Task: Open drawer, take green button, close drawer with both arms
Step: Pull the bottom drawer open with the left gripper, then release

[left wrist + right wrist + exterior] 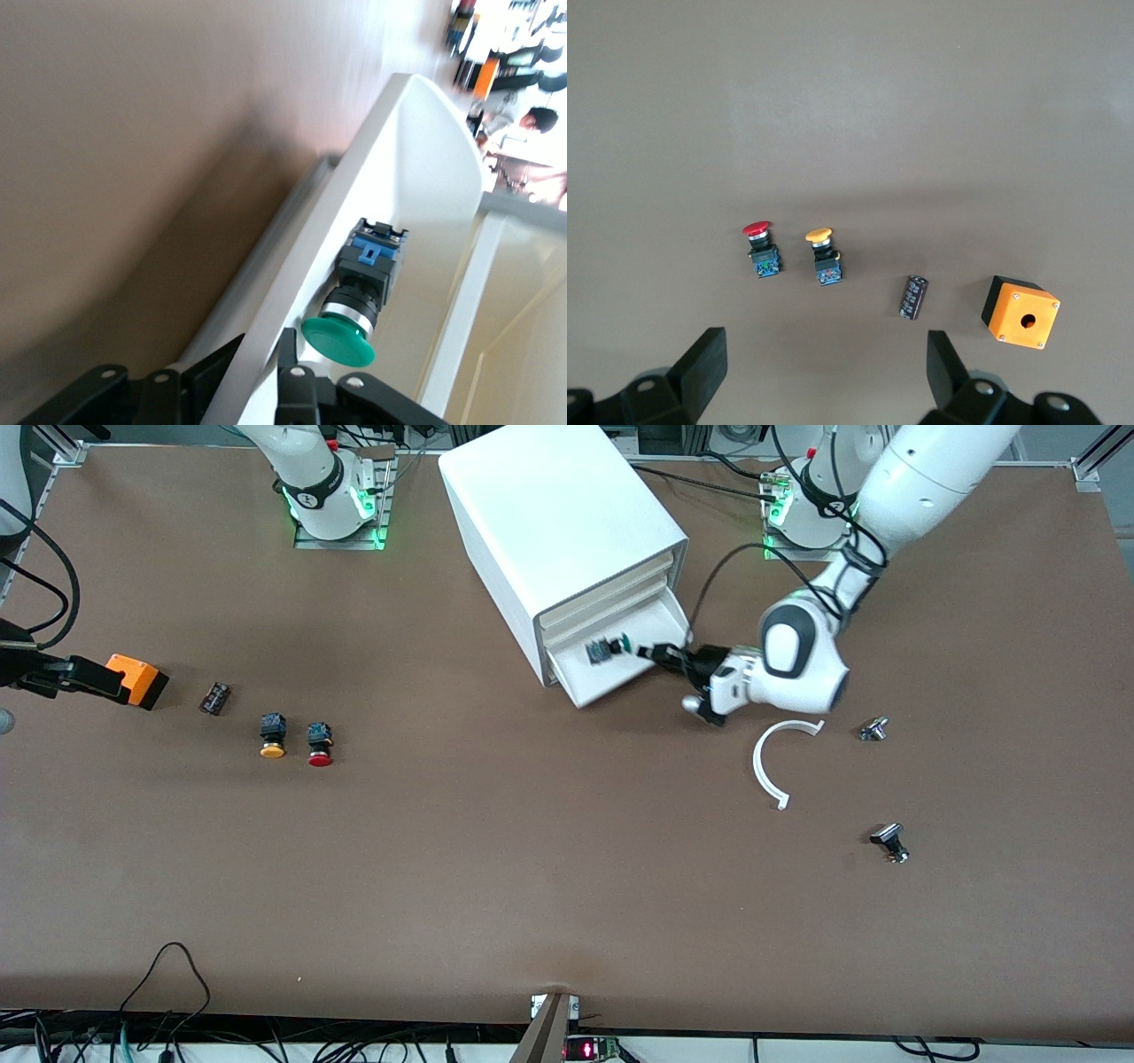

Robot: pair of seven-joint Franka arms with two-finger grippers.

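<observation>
The drawer [620, 680], lowest in the white cabinet [549, 514], stands pulled partway out. The button [609, 647] lies on its side in the tray, green cap pointing toward the left arm's end of the table. My left gripper [666, 657] is shut on the drawer's front wall at the corner toward the left arm. In the left wrist view its fingers [292, 354] pinch the white drawer wall [425, 159], with the button [359, 301] just inside it. My right gripper [824, 372] waits open, high over the table near the right arm's end, holding nothing.
A yellow-capped button [272, 737], a red-capped button [320, 746], a small black part [215, 698] and an orange box [137, 680] lie toward the right arm's end. A white curved strip [772, 766] and two small metal parts [874, 730] [890, 841] lie near the left arm.
</observation>
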